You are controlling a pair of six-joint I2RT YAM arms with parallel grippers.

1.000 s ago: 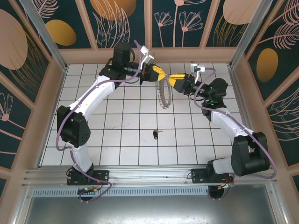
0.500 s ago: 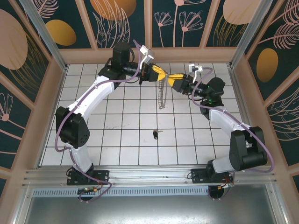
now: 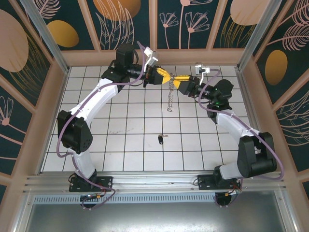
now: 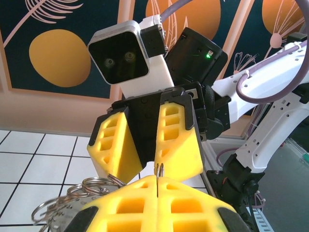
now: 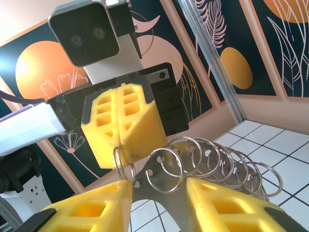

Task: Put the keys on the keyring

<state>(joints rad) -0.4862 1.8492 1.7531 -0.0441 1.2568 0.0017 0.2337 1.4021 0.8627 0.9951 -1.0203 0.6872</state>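
Reading the grips first: the left claw (image 3: 163, 75) is clenched on the keyring (image 3: 169, 96), a string of thin silvery wire split rings hung along a flat metal strip. In its own wrist view, one ring pokes up out of the closed seam of that claw (image 4: 158, 186).

The right claw (image 3: 180, 82) meets it tip to tip with its jaws parted. The strip and rings (image 5: 203, 162) pass between them. We see no pad pressed on metal, so we treat this claw as released.

Below both claws the rest of the keyring hangs free above the white tiled table (image 3: 96, 145). The small key with a black plastic head and short silver blade (image 3: 161, 139) lies flat on the table. It is well apart from both claws, on the side toward the arm bases, and untouched.

Handling, in our judgement:
- **Keyring:** It is light, with loose rings on a stiff metal strip, so it will swing and twist. Each ring is stiff, springy wire and likely slippery, so we hold one end ring across its flat faces.
- **Key:** It is light, rigid and low on the tile, and may skid when pinched. We take it by the black head across its broad faces, leaving the threading end free.
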